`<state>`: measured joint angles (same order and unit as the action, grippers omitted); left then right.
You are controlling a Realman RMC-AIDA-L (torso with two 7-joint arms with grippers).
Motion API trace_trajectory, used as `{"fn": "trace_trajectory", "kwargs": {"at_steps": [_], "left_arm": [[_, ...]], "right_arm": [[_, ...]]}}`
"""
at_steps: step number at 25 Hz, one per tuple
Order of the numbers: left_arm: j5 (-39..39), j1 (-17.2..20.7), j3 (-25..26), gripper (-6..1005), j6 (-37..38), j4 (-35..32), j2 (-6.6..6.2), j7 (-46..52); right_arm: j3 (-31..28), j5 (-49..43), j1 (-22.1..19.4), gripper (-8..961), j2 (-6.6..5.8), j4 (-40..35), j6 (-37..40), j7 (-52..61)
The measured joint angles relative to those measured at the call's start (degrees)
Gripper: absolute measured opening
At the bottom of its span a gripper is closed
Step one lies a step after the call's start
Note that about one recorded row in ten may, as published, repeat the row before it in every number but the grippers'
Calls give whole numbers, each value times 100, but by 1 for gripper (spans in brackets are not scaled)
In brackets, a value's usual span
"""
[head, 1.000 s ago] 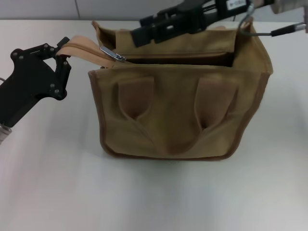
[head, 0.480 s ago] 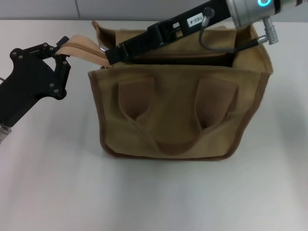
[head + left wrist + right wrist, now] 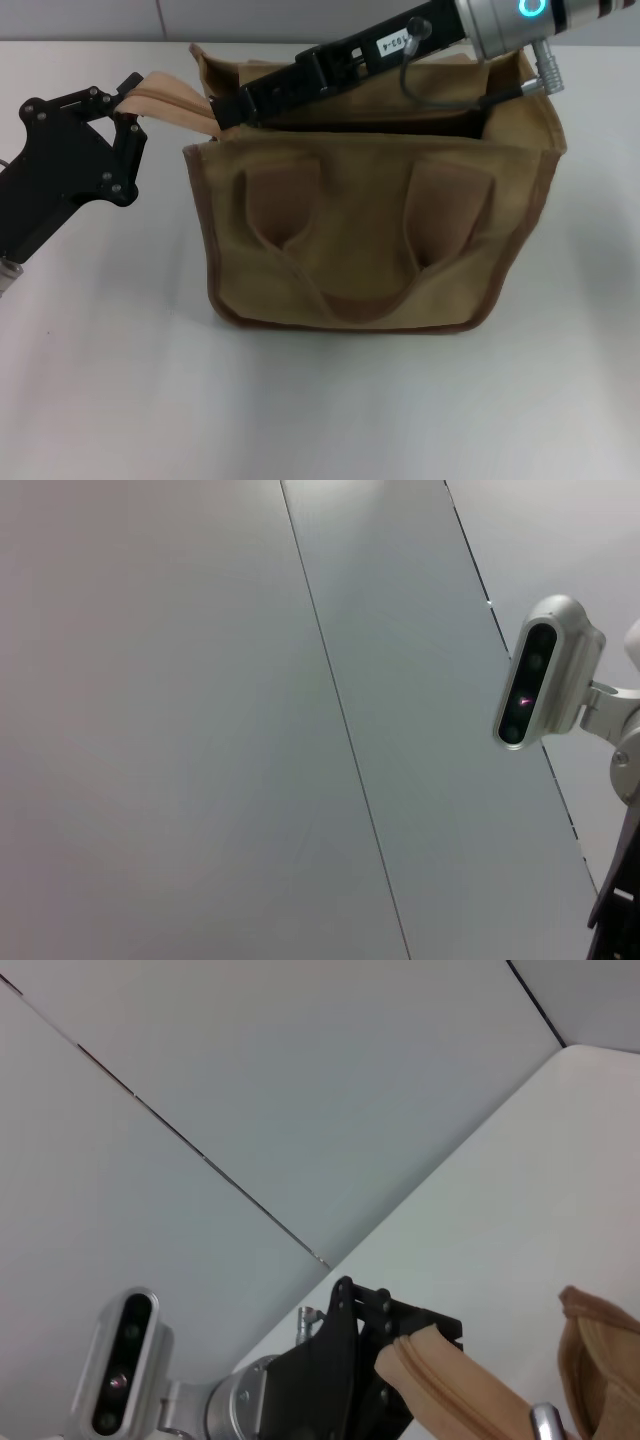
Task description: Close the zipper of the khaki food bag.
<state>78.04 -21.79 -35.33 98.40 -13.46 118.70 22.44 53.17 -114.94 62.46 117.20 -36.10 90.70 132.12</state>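
Head view: one khaki food bag (image 3: 375, 230), two hands, left hand (image 3: 128, 112) pinching zipper (image 3: 170, 103) end, right hand (image 3: 228, 110) grip unclear.

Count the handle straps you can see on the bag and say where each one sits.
1. It is on the bag's near side: one end toward the left gripper, the other end on the opposite side. Straps on the far side may be hidden.
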Motion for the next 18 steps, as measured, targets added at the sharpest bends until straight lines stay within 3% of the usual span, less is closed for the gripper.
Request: {"fn": "trace_trajectory", "kwargs": {"at_steps": [9, 18], "left_arm": [[0, -7, 0, 28, 60, 1, 2, 5], [0, -28, -17, 28, 213, 1, 3, 6]], "right_arm": [[31, -8, -1, 789, -48, -6, -166, 124], [54, -4, 46, 789, 14, 124, -317, 125]]}}
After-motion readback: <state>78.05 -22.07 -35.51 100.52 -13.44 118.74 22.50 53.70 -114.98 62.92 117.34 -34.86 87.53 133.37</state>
